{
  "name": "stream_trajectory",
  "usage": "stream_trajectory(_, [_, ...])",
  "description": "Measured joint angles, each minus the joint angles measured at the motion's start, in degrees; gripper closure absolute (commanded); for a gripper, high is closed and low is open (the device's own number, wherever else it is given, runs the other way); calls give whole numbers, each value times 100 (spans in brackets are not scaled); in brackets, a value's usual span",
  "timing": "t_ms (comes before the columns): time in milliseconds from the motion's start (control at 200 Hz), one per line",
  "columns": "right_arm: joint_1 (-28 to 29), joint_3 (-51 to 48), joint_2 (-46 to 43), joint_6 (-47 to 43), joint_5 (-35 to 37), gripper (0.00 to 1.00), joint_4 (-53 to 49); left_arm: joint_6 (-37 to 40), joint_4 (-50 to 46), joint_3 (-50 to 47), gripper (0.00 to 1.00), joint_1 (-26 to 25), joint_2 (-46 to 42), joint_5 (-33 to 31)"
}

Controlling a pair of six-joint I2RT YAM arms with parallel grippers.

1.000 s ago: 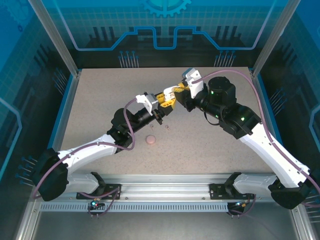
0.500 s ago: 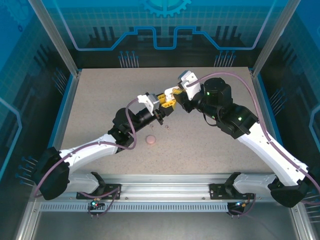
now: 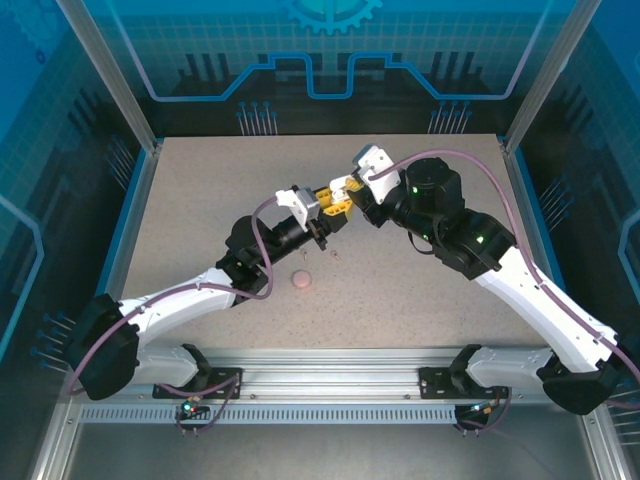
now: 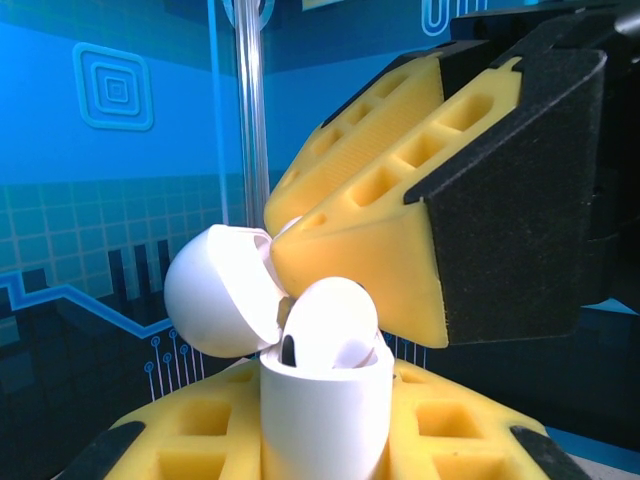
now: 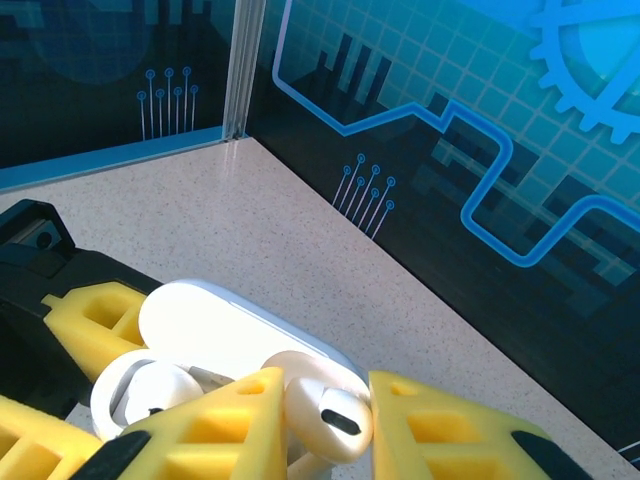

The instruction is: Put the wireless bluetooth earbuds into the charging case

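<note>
Charging case (image 4: 322, 415), white, lid (image 4: 215, 295) hinged open, clamped upright in left gripper (image 4: 322, 445), raised over table (image 3: 200, 200). Earbud (image 5: 325, 415), white, pinched in right gripper (image 5: 322, 400), at open mouth of same. Second earbud (image 5: 150, 390) seated alongside.

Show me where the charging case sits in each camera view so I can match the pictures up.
Top external: too small to pick out; look mid-table where the left gripper and right gripper meet.
Left wrist: bottom centre, the charging case upright, lid open leftward.
Right wrist: charging case lower left of centre, lid open.
Shared landmark: the right gripper's yellow fingers, pinching an earbud at the case.
</note>
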Motion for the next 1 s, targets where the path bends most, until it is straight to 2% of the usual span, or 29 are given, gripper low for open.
stream_trajectory(725, [35,140,74,-61,-103,66,-256,0,-74,0,100,-4,17,-2])
stream_trajectory(1000, [68,140,74,-61,-146,65,-267,0,-79,0,100,-4,35,-4])
